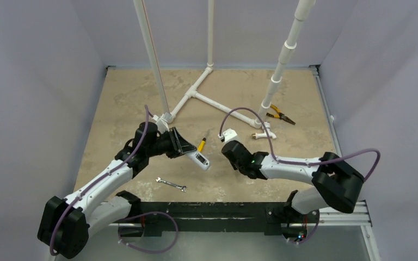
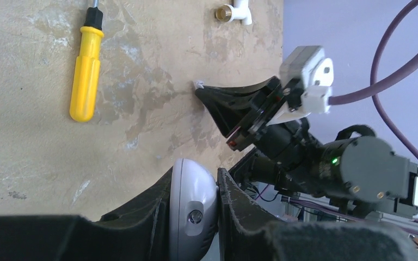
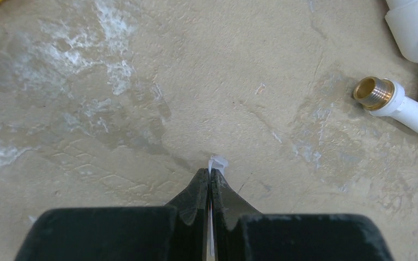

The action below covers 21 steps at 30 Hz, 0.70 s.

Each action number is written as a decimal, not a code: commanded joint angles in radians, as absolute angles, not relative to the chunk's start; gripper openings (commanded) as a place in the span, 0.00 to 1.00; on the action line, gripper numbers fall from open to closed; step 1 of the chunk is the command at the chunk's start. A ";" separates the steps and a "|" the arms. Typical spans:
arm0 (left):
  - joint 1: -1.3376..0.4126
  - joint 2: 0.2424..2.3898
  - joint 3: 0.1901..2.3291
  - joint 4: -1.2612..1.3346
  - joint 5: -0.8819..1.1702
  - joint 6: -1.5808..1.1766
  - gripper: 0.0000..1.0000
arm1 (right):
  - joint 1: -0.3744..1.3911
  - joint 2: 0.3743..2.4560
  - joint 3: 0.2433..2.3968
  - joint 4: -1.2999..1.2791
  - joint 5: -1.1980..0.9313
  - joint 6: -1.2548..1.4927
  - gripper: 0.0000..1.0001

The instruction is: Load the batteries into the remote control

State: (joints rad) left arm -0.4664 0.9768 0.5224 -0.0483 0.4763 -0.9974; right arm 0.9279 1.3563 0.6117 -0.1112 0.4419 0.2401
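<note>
Gripping the remote control (image 1: pixel 199 159) across its width, the left gripper (image 1: pixel 188 150) is closed on the white body, whose free end points toward the right arm. The remote is held above the middle of the table (image 1: pixel 120 103), just beside a yellow-handled screwdriver (image 2: pixel 86 70). The right gripper (image 3: pixel 210 175), tips at the tabletop, is fully closed, pinching a thin white sliver (image 3: pixel 217 162) that cannot be identified. A wrench (image 1: pixel 171 184) lies nearer the bases, and a brass-threaded fitting (image 3: pixel 374 92) farther back.
</note>
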 commanded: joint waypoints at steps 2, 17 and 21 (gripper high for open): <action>-0.454 0.955 0.569 -0.049 0.484 -0.969 0.00 | 1.057 1.501 0.738 -0.213 0.803 0.352 0.00; -0.443 0.945 0.554 -0.068 0.476 -0.970 0.00 | 1.171 1.801 0.986 -0.655 1.197 0.711 0.00; -0.439 0.950 0.549 -0.066 0.477 -0.969 0.00 | 1.197 1.965 1.163 -1.159 1.325 1.188 0.00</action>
State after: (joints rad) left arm -0.4503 0.9611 0.5262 -0.0994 0.4564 -0.9714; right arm 1.1713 1.8538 1.0111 -0.6422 1.1164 0.6949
